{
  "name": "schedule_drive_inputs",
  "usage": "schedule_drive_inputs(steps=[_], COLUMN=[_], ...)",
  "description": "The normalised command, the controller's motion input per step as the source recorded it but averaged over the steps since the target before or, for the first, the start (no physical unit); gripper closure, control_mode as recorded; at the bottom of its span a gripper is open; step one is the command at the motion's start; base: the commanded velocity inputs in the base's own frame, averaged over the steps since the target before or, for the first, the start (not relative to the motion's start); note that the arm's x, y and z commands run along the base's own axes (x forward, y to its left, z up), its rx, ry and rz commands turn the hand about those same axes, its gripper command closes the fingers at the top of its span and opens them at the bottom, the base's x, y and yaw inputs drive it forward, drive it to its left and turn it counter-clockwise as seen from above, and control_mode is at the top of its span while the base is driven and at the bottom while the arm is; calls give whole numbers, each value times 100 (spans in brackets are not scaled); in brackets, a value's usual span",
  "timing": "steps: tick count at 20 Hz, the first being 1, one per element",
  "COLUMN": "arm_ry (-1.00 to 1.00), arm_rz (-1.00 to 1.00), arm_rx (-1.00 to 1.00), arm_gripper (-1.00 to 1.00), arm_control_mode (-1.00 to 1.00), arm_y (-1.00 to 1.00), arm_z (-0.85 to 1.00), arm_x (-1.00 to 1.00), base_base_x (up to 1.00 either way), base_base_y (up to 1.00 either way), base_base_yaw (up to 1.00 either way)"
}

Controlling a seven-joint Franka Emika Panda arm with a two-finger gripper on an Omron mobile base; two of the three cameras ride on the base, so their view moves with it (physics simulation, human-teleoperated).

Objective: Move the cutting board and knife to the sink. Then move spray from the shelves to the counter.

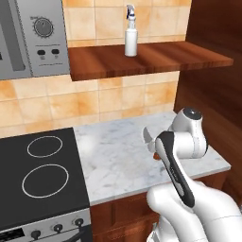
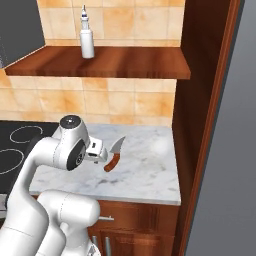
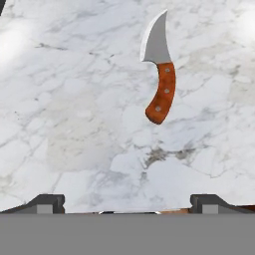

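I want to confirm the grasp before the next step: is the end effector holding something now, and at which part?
Nothing is held. The end effector is open above the counter, and the knife lies flat on the marble ahead of the fingertips, untouched.

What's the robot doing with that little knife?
The robot's hand is above the counter with its fingers spread wide open, holding nothing. The knife lies flat on the marble just ahead of them, untouched, so it looks like the robot is getting ready to pick it up. The spray stands upright on the shelves above, waiting its turn.
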Motion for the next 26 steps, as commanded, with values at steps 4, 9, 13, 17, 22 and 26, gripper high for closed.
schedule_drive_inputs(steps=[4,9,13,17,22,26], arm_ry=[1,7,5,12,10,10], arm_rz=[0,-8,-12,-7,0,0], arm_rx=[0,-1,-4,0,0,0], arm_gripper=[-100,-100,-100,-100,-100,-100], arm_control_mode=[-100,-100,-100,-100,-100,-100], arm_y=[0,-11,-16,-21,-17,-6], arm_z=[0,-3,-10,-11,-19,-28], arm_x=[3,25,40,49,45,48], base_base_x=[2,0,0,0,0,0], base_base_y=[0,0,0,0,0,0], base_base_yaw=[0,0,0,0,0,0])
